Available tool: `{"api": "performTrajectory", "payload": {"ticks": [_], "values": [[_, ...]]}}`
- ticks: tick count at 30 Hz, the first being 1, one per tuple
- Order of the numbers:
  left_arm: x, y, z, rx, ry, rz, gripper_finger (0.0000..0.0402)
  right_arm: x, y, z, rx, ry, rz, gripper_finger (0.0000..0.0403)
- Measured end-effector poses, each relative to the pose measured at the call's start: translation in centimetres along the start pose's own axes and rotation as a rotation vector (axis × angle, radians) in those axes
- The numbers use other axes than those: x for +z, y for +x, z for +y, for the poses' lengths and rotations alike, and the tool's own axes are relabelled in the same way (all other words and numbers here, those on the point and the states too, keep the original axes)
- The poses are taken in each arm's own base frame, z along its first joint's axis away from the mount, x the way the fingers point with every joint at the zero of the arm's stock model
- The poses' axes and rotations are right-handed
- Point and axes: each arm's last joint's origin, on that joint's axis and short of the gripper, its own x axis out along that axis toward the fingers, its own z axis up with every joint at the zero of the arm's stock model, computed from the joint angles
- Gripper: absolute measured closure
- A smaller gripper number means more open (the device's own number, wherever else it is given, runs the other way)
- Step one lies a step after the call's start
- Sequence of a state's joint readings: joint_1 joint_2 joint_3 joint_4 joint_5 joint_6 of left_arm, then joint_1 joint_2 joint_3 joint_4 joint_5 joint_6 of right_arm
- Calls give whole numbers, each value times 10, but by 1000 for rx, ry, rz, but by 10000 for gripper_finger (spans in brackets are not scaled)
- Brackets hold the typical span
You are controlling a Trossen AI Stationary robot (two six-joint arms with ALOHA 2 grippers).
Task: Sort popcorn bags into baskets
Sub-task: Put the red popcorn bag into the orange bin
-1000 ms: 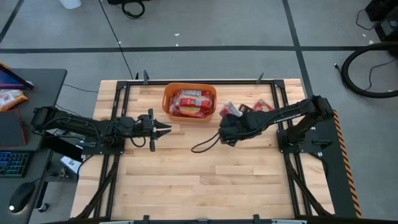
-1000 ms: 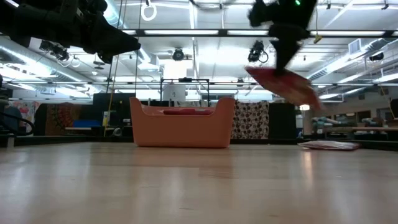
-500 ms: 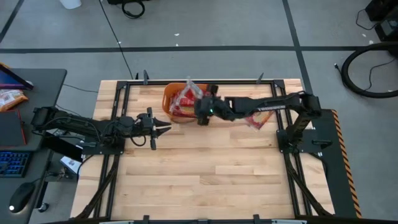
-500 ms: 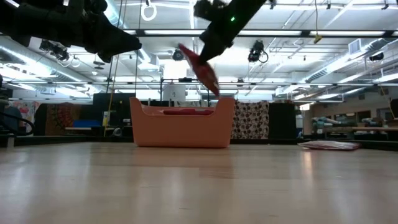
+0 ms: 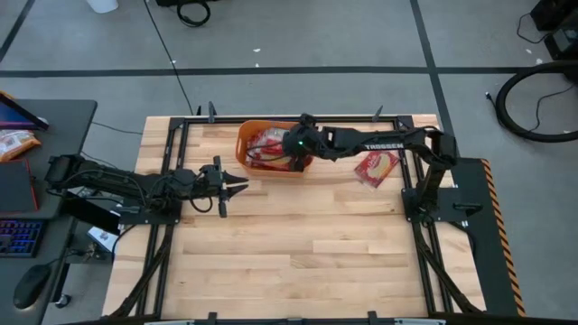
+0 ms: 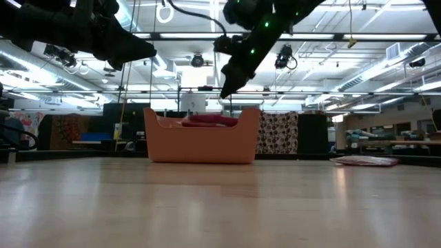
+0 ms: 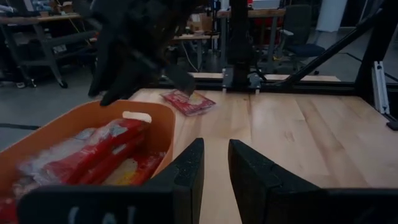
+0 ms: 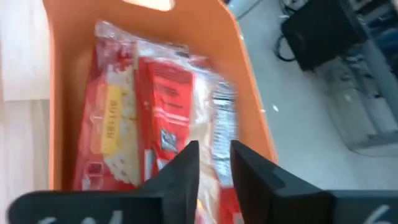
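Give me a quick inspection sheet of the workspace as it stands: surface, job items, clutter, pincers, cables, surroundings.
Surface: wooden table, mostly bare.
Job's things: orange tub at the far edge holds several red popcorn bags; one popcorn bag lies on the table to the tub's right.
Clutter: nothing seen on the table.
Grippers: right pincer over the tub, fingers slightly apart, holding nothing; left pincer hangs near the tub's left, open and empty.
Cables: black cables on the floor.
Surroundings: desk with keyboard on the left; open lab behind.
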State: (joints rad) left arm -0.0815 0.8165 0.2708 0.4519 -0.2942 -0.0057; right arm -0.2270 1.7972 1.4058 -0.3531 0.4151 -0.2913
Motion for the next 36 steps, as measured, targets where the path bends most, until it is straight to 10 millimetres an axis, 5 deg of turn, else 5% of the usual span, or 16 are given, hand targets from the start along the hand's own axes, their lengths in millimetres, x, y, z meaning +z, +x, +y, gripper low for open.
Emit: {"api": "performTrajectory", "payload": {"ticks": [7,19,31,36], "values": [[0,0,0,2,45,4,324,-11,-39,4,-23,52,201,280],[-2,0,0,1,48,17,324,-118,-39,28,-12,129,792,263],[-2,0,0,1,50,21,324,-183,-43,7,47,407,828,176],[-2,0,0,1,50,22,324,-205,-41,15,57,430,815,151]]}}
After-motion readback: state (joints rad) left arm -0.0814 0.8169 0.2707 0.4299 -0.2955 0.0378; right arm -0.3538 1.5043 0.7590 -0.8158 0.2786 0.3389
